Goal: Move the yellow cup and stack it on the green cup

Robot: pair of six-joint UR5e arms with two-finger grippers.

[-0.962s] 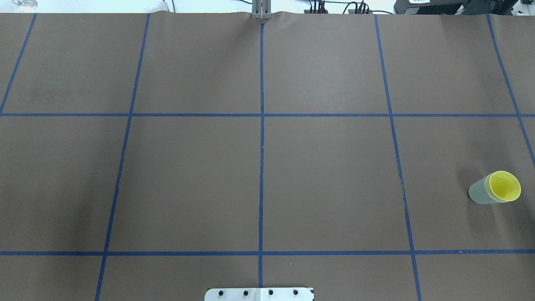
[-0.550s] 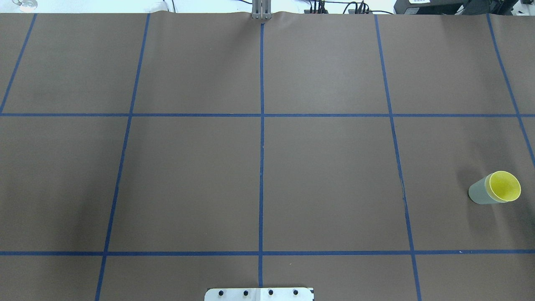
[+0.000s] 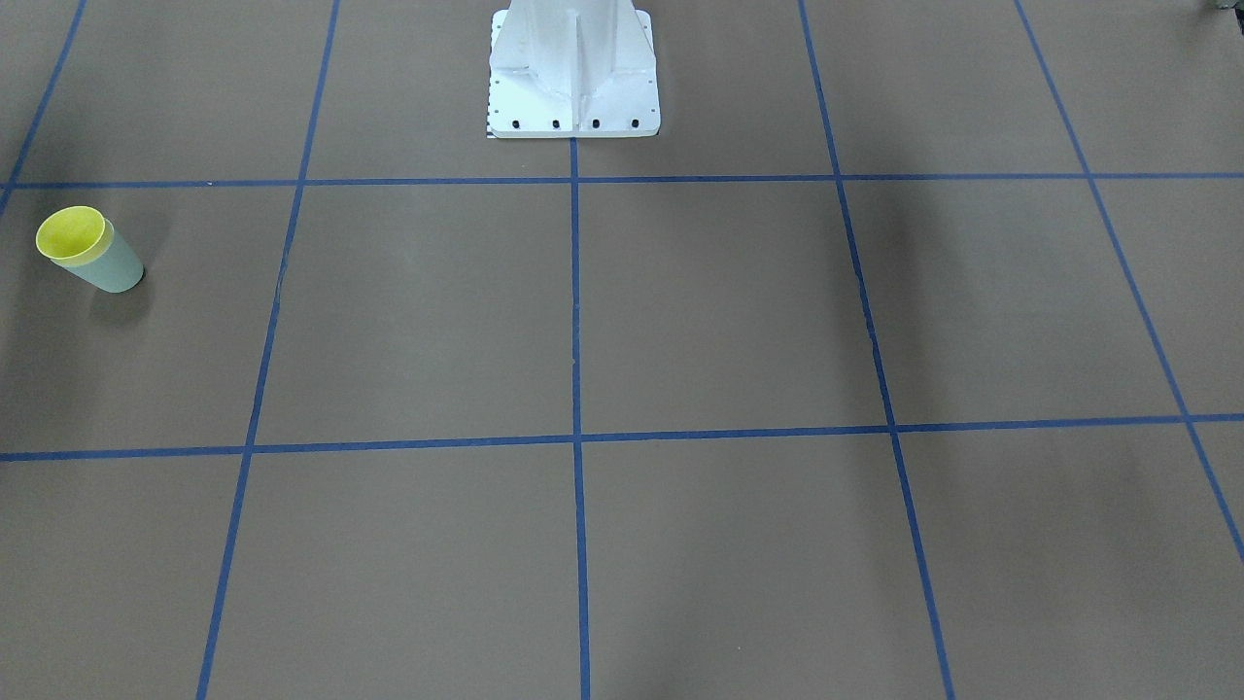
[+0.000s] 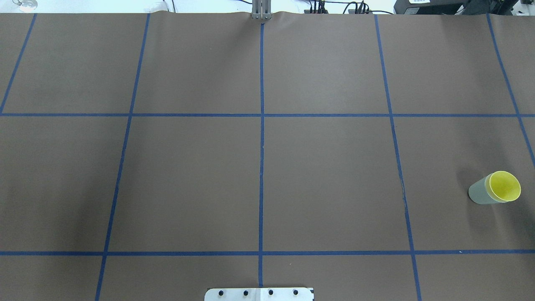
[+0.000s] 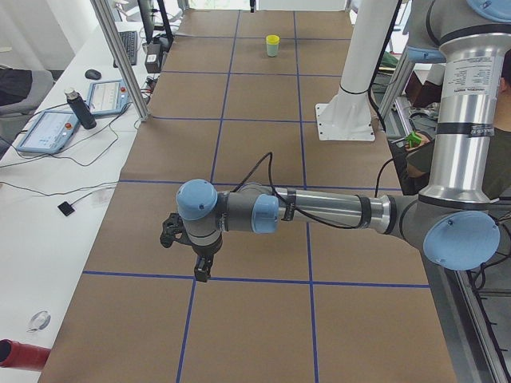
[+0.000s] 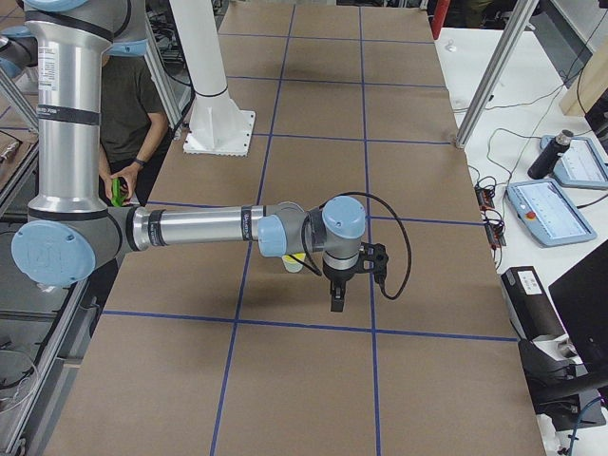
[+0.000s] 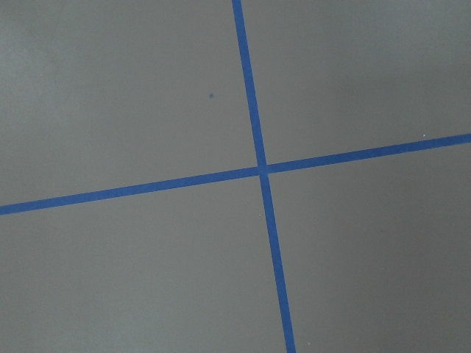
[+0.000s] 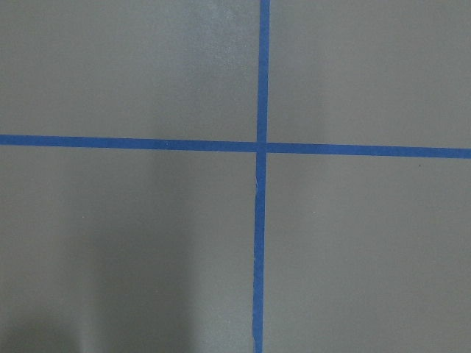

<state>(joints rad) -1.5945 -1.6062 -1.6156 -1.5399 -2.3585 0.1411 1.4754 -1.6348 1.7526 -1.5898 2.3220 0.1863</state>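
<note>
The yellow cup (image 4: 505, 185) sits nested inside the green cup (image 4: 480, 194), and the pair stands upright near the table's right edge. The yellow cup (image 3: 70, 233) shows its rim above the green cup (image 3: 112, 267) in the front-facing view. The pair shows small at the far end in the exterior left view (image 5: 273, 45). My left gripper (image 5: 201, 274) hangs above the table far from the cups. My right gripper (image 6: 334, 302) hangs above the table just past the cups (image 6: 294, 262), apart from them. I cannot tell whether either gripper is open or shut. Both wrist views show only the taped table.
The robot's white base (image 3: 573, 73) stands at the middle of the near edge. Blue tape lines (image 4: 261, 125) divide the brown table. A side bench with tablets (image 5: 48, 128) and a bottle (image 5: 76, 108) runs along the far edge. A person (image 6: 128, 104) sits behind the robot.
</note>
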